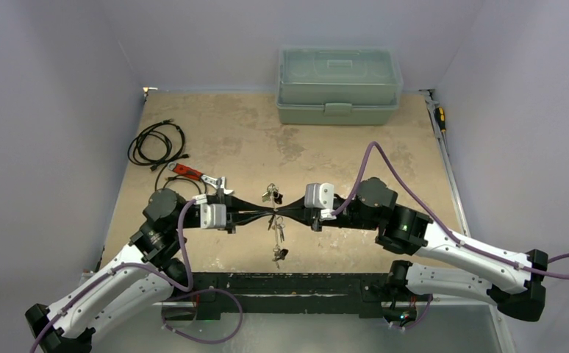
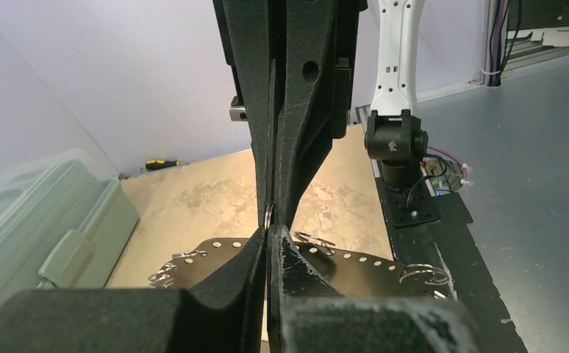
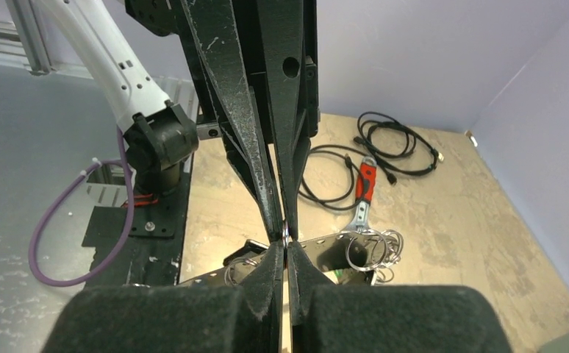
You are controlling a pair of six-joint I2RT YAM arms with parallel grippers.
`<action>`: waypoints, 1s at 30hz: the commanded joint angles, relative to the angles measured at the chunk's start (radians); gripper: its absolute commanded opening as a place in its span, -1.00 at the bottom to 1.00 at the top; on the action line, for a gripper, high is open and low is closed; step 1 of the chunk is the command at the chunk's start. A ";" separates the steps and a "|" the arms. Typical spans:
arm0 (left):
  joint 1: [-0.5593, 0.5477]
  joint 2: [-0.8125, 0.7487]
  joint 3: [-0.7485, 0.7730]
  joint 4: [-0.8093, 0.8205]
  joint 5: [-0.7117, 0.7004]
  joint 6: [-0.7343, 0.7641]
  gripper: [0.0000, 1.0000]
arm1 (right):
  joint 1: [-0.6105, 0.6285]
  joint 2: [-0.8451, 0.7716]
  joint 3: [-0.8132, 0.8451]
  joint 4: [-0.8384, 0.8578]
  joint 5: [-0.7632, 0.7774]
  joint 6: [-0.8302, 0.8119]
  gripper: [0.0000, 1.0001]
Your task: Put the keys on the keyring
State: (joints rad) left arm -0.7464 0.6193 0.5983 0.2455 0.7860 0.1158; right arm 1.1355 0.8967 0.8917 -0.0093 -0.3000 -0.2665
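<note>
At mid-table, find the keyring nipped from both sides by the left gripper and right gripper, each pressed together on its wire, with keys dangling just beneath. Hold one grip firm, ease the other only enough to open a gap, and avoid twisting the loop. Farther back, note the green box, lid down, contents not to be made out.

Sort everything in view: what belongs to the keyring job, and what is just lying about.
Job: keys, keyring, left pincer and right pincer, both pinching it.
Lying about: black cable, red-handled wrench, green toolbox, yellow-handled screwdriver.
</note>
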 commanded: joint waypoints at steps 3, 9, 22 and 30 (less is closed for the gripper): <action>-0.001 0.036 0.043 -0.050 -0.055 0.042 -1.00 | 0.007 0.036 0.096 -0.045 0.037 0.020 -0.66; -0.002 0.036 0.049 -0.066 -0.079 0.049 -1.00 | 0.007 0.050 0.163 -0.173 0.080 -0.015 -0.19; -0.001 0.036 0.053 -0.083 -0.096 0.058 -1.00 | 0.007 0.124 0.309 -0.411 0.077 -0.129 -0.24; -0.002 0.039 0.053 -0.087 -0.090 0.061 -1.00 | 0.007 0.163 0.334 -0.484 0.120 -0.169 -0.28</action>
State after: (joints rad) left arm -0.7475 0.6659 0.6044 0.1089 0.6994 0.1539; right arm 1.1389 1.0523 1.1740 -0.4503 -0.2001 -0.4000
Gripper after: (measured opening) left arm 0.005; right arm 0.368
